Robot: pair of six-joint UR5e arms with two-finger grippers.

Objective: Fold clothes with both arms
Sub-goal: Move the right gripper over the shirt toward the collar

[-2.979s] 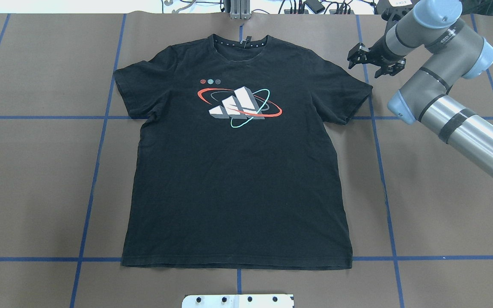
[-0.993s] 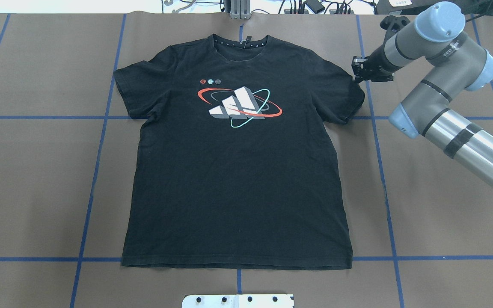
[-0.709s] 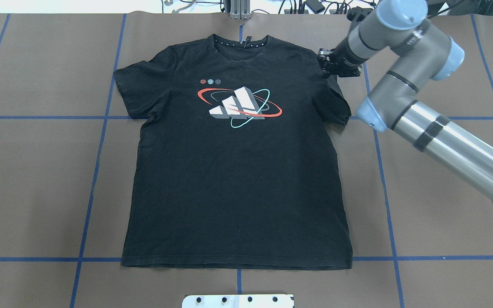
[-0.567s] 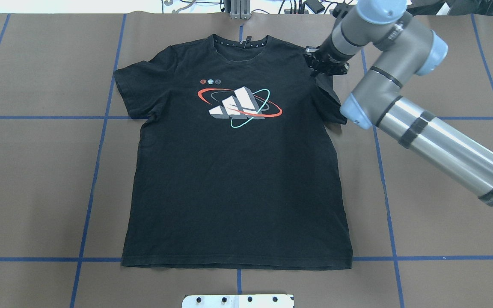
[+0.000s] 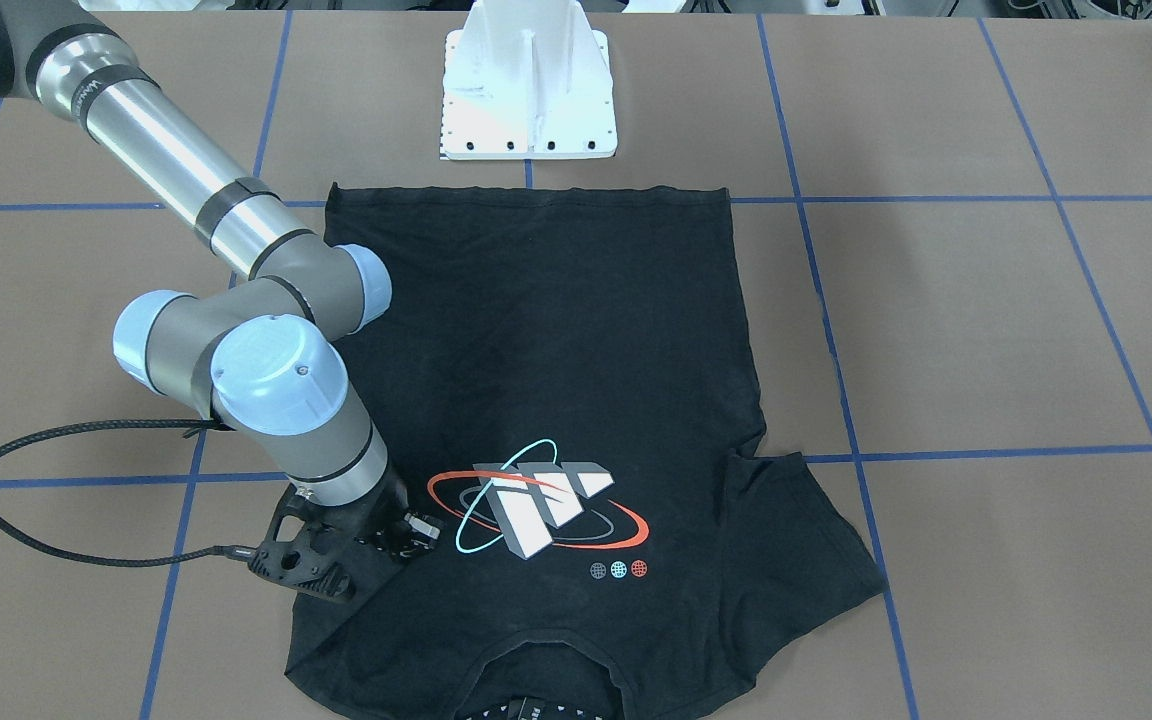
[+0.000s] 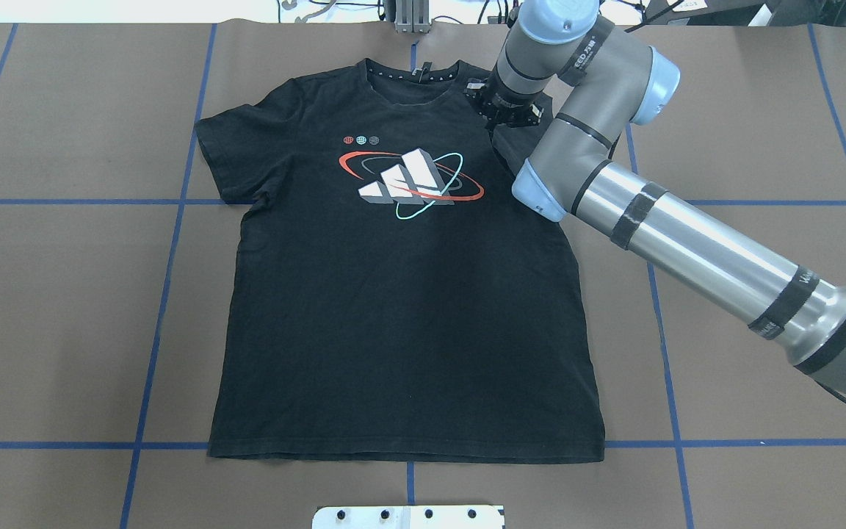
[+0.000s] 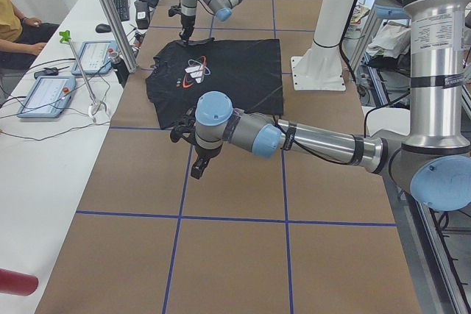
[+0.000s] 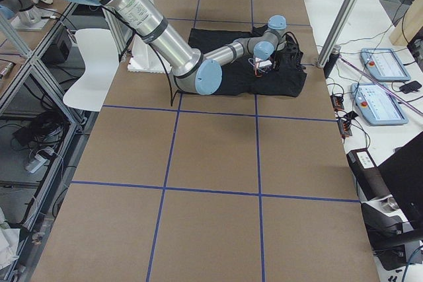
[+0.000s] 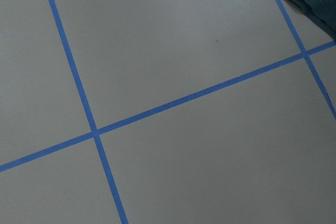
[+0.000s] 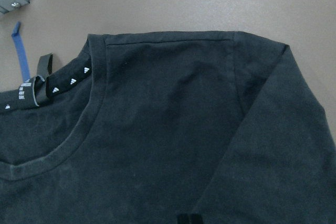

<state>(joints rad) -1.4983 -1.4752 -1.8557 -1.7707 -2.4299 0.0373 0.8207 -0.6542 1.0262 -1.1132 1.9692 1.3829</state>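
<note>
The black T-shirt (image 6: 408,308) lies flat, face up, collar at the far side, its red, teal and white graphic (image 6: 410,184) showing. My right gripper (image 6: 505,112) is shut on the shirt's right sleeve and holds it folded inward over the shoulder, just right of the collar. In the front view the right gripper (image 5: 414,530) sits beside the graphic. The right wrist view shows the collar and shoulder seam (image 10: 157,103). My left gripper (image 7: 199,170) shows only in the exterior left view, over bare table beyond the other sleeve; it is open.
The white mounting base (image 5: 528,90) stands at the shirt's hem side. Blue tape lines (image 6: 166,294) grid the brown table. A black cable (image 5: 36,500) loops beside my right arm. Tablets (image 7: 44,97) and a seated person are along the far table edge.
My right gripper was open beside the right sleeve, then shut on it and carried it left across the shirt. The sleeve now lies folded inward near the collar.
</note>
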